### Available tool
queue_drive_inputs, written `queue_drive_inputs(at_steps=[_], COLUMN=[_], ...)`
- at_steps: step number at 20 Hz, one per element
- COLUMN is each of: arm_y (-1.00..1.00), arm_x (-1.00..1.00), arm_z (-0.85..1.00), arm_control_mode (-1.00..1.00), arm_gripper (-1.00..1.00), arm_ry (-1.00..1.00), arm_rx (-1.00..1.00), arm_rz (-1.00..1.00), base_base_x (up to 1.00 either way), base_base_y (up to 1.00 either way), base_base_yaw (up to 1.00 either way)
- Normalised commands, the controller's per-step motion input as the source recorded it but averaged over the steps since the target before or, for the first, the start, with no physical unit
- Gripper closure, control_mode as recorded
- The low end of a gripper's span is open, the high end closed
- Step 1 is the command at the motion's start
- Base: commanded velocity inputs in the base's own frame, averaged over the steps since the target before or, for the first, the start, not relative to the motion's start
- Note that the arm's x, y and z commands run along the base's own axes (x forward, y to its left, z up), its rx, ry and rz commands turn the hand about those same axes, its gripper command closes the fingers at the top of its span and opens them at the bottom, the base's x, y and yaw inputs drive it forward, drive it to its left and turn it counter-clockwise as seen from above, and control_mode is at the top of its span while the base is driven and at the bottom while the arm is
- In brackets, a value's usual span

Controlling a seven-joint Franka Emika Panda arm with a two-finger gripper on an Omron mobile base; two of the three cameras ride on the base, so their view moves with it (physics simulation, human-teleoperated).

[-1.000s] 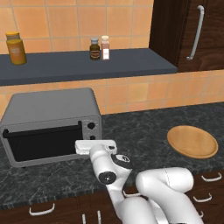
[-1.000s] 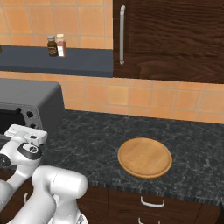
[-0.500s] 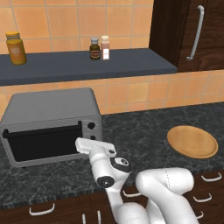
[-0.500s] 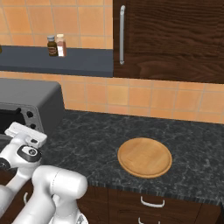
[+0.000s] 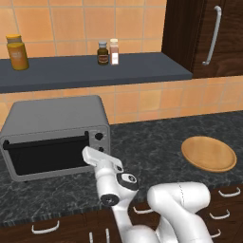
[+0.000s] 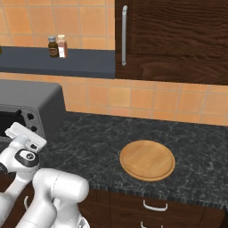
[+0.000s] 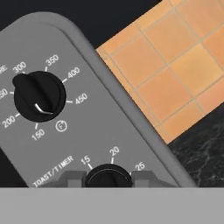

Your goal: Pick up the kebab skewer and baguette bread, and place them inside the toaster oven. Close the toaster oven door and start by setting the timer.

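Note:
The grey toaster oven [image 5: 52, 116] stands at the counter's left, and the toaster oven door [image 5: 47, 156] is shut, its bar handle along the top. My gripper [image 7: 108, 178] is at the oven's right panel [image 5: 99, 142]. It is shut on the lower black timer knob [image 7: 107, 175], one dark finger tip on each side. Above that knob sits the temperature knob [image 7: 39, 95], its pointer aimed low. In the right base view the white hand [image 6: 24, 137] reaches to the oven's front corner [image 6: 31, 120]. The kebab skewer and baguette bread are hidden.
A bare round wooden plate [image 5: 209, 153] lies on the dark counter to the right. A dark shelf [image 5: 95, 71] above the oven carries two small bottles [image 5: 108, 52] and an orange jar [image 5: 17, 52]. A dark cabinet [image 5: 213, 35] hangs at upper right.
The wrist has rolled while staying at the oven's right panel, and the arm's upper link has swung a little left. Oven, door and plate have not moved.

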Motion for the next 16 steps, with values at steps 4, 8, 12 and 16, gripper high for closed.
queue_drive_inputs(at_steps=[4,8,12,16], arm_y=[-0.02,-0.04,-0.03,-0.05], arm_x=[0.00,0.00,0.00,0.00], arm_z=[0.00,0.00,0.00,0.09], arm_control_mode=[-1.00,-1.00,-1.00,-1.00], arm_gripper=[1.00,1.00,1.00,1.00], arm_ry=[-0.01,-0.02,-0.02,-0.01], arm_rx=[0.27,0.29,0.29,0.31], arm_rz=[-0.07,-0.08,-0.09,-0.11], base_base_x=[0.00,0.00,0.00,0.00], base_base_y=[0.00,0.00,0.00,0.00], base_base_yaw=[0.00,0.00,0.00,0.00])
